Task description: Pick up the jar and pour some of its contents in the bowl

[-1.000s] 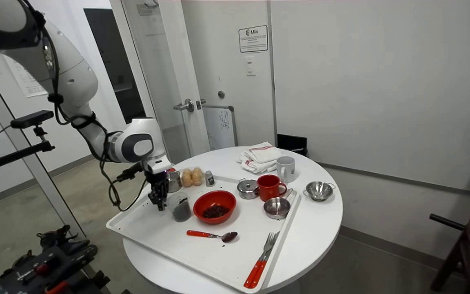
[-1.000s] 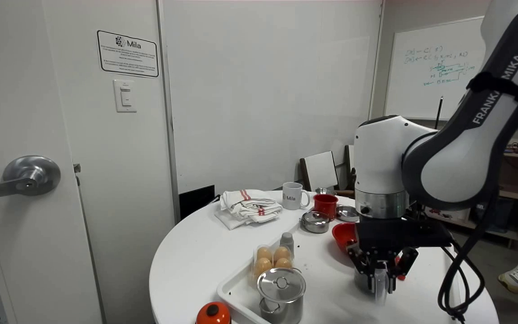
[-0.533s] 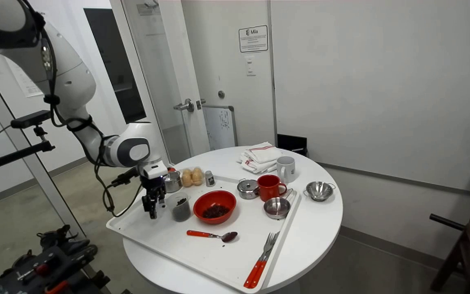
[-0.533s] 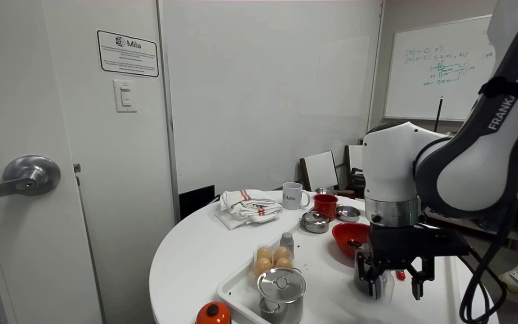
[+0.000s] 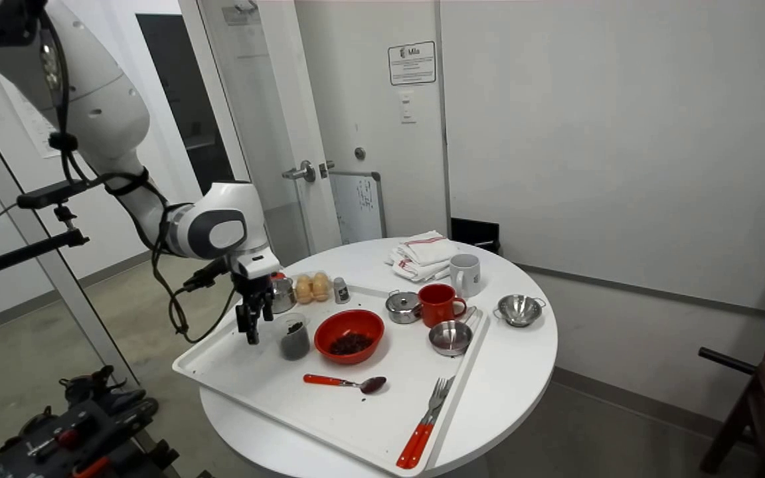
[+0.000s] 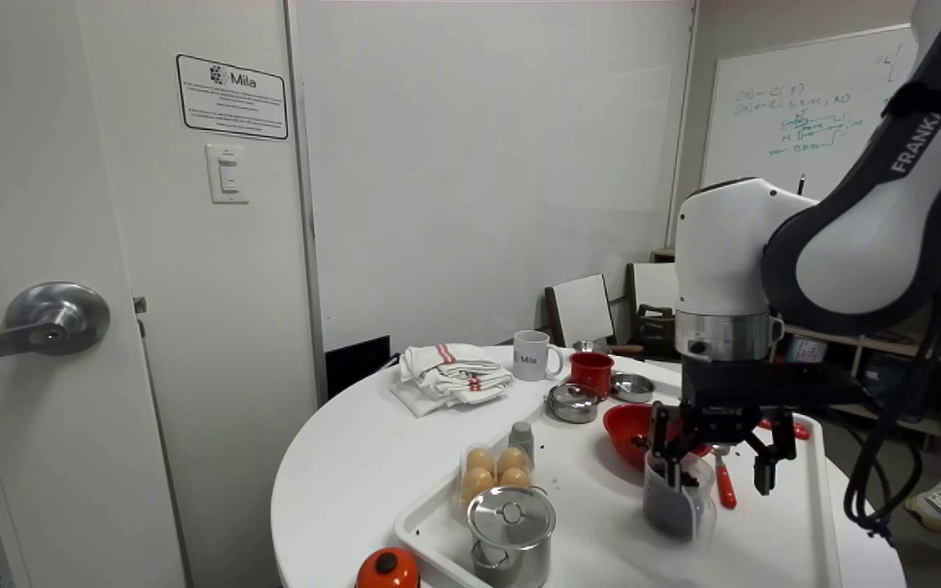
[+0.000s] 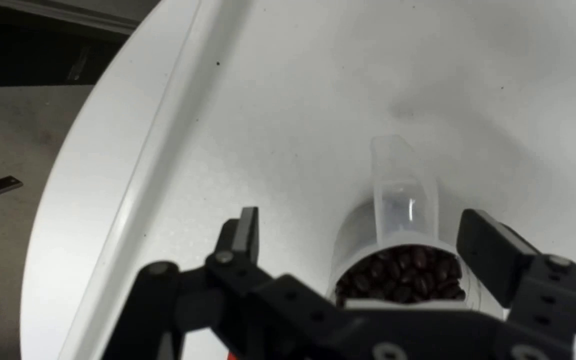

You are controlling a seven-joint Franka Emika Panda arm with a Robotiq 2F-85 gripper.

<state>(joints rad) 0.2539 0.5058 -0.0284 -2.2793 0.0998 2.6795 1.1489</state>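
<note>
Round white counter (image 5: 518,372), bearing a rimmed white tray (image 5: 256,375); entries run near to far, as I face them. Nearest, a fork (image 5: 424,419) and a knife (image 5: 433,418) lie side by side, handles red. Next, a red-handled spoon (image 5: 350,383) lies flat, its head dark.

Beyond it stands a red bowl (image 5: 339,323), dark contents gathered at its bottom. Just beside, upright on the tray, stands the jar (image 5: 295,345); whether the two touch, I cannot tell. The wrist view confirms dark beans (image 7: 408,275) inside and a translucent handle (image 7: 403,190) at its side.

Condition of the fingers (image 6: 764,474): spread wide and released, near the jar on its handle side. A white robot arm (image 5: 223,229) carries them.

An open steel pan (image 5: 450,346) sits towards the tray's opposite edge, a red mug (image 5: 437,307) and a small lidded pan (image 5: 403,307) just behind. Further back on the tray: a lidded steel pot (image 6: 511,539), four eggs (image 6: 479,482) and a grey shaker (image 5: 341,291).

Off the tray, on the counter: a two-handled steel dish (image 5: 519,311), a white mug (image 5: 465,275) and folded white towels (image 5: 422,255) with red stripes. Beyond, I record a small whiteboard (image 5: 358,207) with handwriting, a door lever (image 5: 299,171) and a wall sign (image 5: 412,63) headed "Mila".
</note>
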